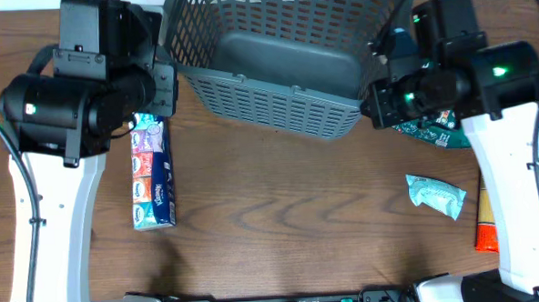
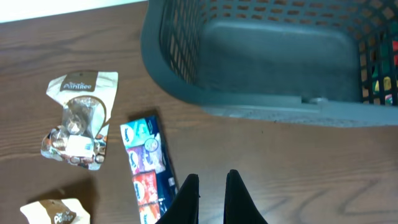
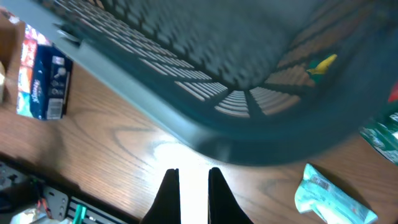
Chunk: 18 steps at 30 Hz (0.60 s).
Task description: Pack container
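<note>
Hovering above the table [image 1: 282, 223], left gripper [image 2: 211, 194] and right gripper [image 3: 191, 190] each have jaws narrowly parted, gripping nothing; container [image 1: 267, 101] sits at the far centre, between both arms.

The basket [image 1: 267, 101] sits far back on the table [image 1: 282, 223] — tissue pack [image 1: 152, 174] before it to my left, sealed packet [image 1: 436, 197] to my right.

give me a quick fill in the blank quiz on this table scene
1. The container is ___ inside.
2. The tissue pack lies on the ___ arm's side of the table.
3. The pale teal packet lies on the ___ arm's side.
4. The left pincer and right pincer each grip ___.
Missing words: empty; left; right; nothing.
</note>
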Each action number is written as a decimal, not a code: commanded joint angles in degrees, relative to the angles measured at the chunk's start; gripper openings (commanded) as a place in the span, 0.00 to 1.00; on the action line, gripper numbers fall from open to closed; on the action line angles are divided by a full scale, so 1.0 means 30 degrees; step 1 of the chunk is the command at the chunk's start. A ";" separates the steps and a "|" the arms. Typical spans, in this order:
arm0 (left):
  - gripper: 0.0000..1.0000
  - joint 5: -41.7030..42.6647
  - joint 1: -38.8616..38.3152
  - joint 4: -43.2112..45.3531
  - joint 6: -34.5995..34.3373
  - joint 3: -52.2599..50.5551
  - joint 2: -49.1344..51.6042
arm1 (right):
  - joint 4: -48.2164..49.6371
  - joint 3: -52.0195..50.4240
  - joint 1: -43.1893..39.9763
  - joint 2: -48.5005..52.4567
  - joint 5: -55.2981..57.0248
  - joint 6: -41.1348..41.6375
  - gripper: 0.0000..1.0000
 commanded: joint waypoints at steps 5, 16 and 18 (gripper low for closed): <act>0.05 -0.0007 -0.0095 0.0131 0.0299 0.0656 0.1304 | 0.1457 -0.2863 0.0656 0.0109 0.0051 -0.0131 0.01; 0.05 -0.0022 -0.0758 0.1851 0.1122 0.0656 0.2331 | 0.2637 -0.4379 0.0656 0.0109 0.0073 -0.0138 0.01; 0.05 -0.0022 -0.0903 0.2149 0.1370 0.0656 0.2557 | 0.2820 -0.4379 0.0656 0.0109 0.0073 -0.0138 0.01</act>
